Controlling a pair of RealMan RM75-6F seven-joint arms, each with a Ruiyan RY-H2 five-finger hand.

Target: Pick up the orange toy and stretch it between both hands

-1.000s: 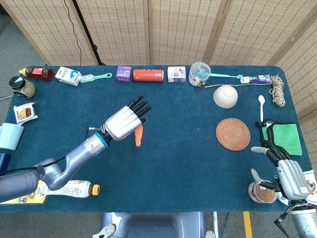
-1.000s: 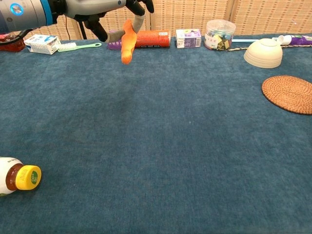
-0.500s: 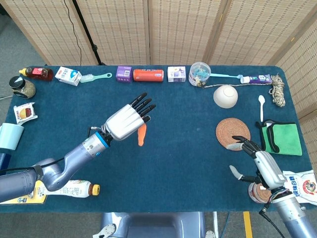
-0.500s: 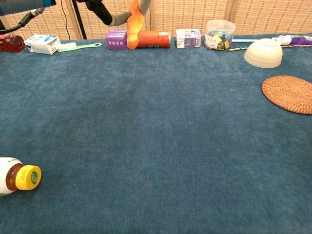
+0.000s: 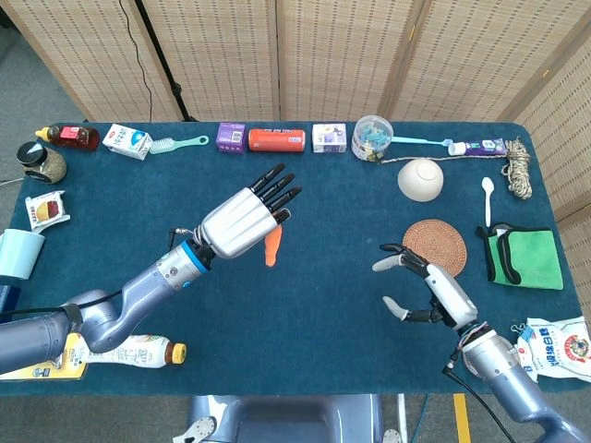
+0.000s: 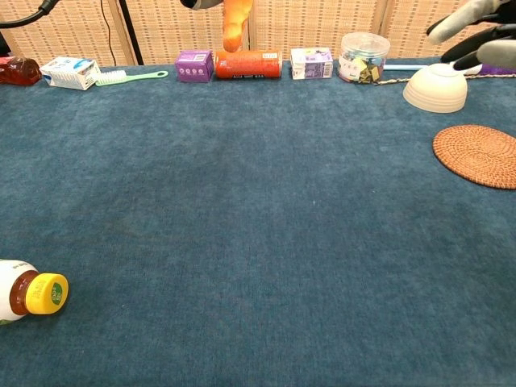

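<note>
— Where is the orange toy (image 5: 272, 245) now?

— It hangs under the left hand (image 5: 242, 220), lifted above the blue table (image 5: 332, 295). The hand holds it from the top, and the dark fingers (image 5: 282, 192) reach out past it. In the chest view only the lower end of the toy shows, at the top edge.

— And the right hand (image 5: 427, 290)?

— It is raised over the table, just beside the woven coaster (image 5: 434, 248), fingers spread apart and nothing in them — well apart from the toy.
</note>
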